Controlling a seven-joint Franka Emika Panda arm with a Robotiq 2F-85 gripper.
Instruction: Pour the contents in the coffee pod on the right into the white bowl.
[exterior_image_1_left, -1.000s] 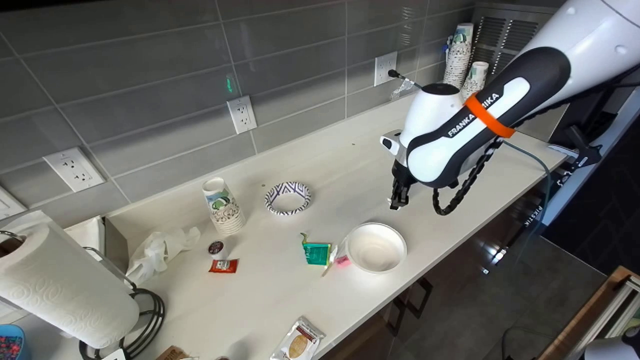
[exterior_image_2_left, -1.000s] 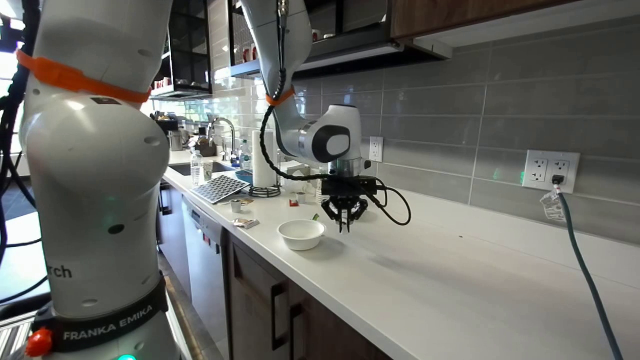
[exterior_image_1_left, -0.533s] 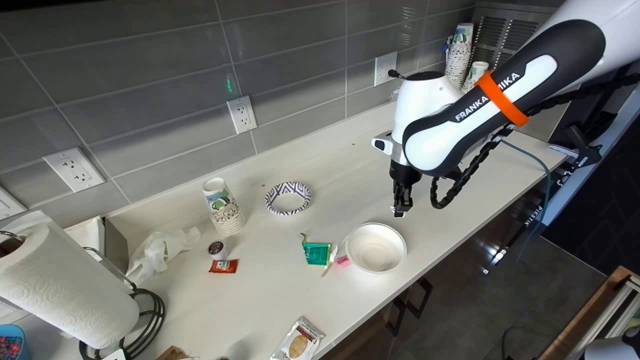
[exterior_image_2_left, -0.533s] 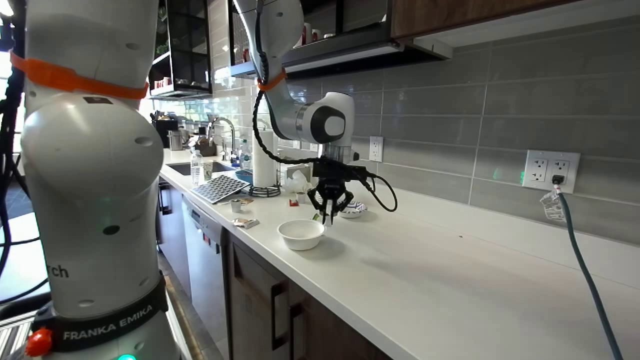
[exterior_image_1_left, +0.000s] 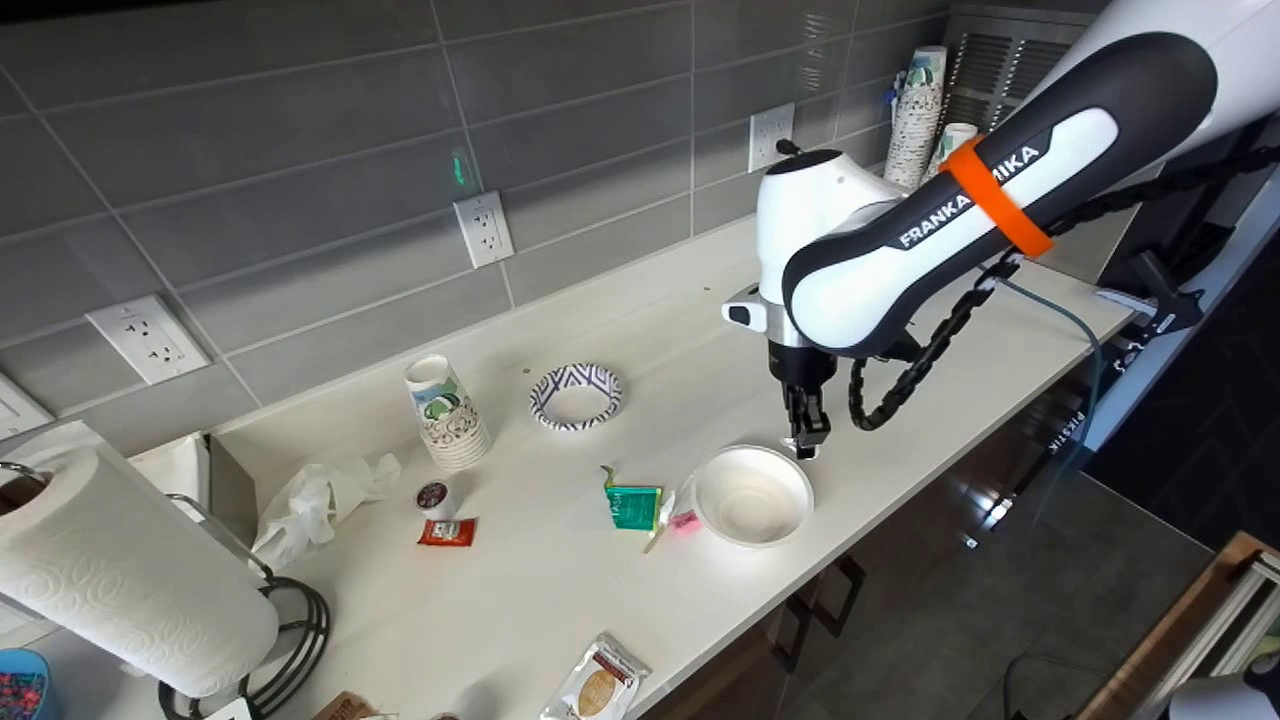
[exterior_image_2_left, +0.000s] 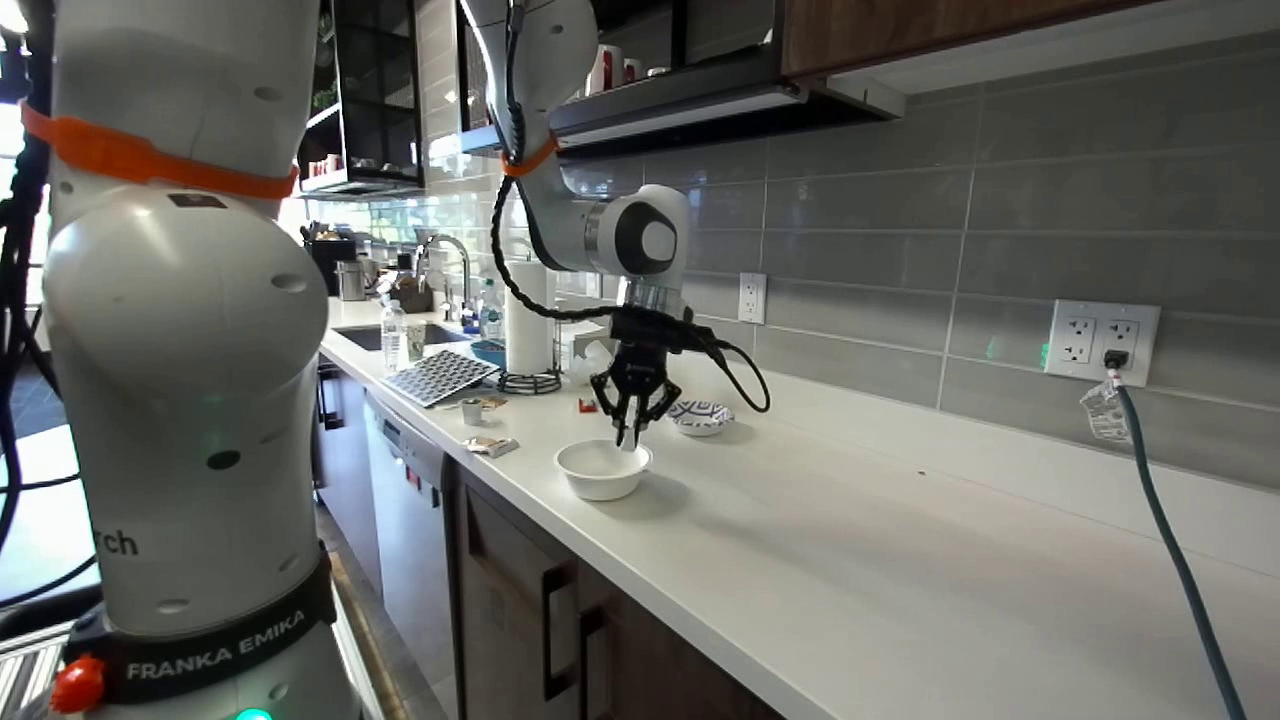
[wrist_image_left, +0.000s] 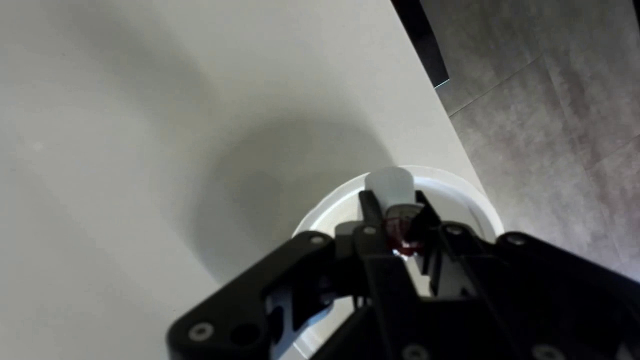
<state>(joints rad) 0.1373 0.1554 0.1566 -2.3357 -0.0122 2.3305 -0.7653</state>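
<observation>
My gripper (wrist_image_left: 395, 201) is shut on the pale coffee pod (wrist_image_left: 390, 182), whose dark reddish end faces back toward the wrist. I cannot tell if the pod is tilted. The plain white bowl (exterior_image_1_left: 752, 495) stands near the counter's front edge, and it also shows in an exterior view (exterior_image_2_left: 600, 482) and under the fingers in the wrist view (wrist_image_left: 320, 214). No contents show in its visible part. In an exterior view the gripper (exterior_image_1_left: 808, 445) is beside the bowl's rim, above the counter. In an exterior view the fingertips (exterior_image_2_left: 628, 440) appear just over the rim; the pod is mostly hidden by them.
A patterned bowl (exterior_image_1_left: 575, 397), a stack of paper cups (exterior_image_1_left: 447, 415), a green packet (exterior_image_1_left: 633, 507), another pod (exterior_image_1_left: 433, 497) with a red packet (exterior_image_1_left: 447, 532), and a foil packet (exterior_image_1_left: 597, 680) lie on the counter. A paper towel roll (exterior_image_1_left: 140, 570) stands beyond. The tiled wall backs the counter.
The arm has carried the held pod closer to the white bowl, from beside it to its rim. The gripper has stayed shut on the pod, and the bowl has not moved.
</observation>
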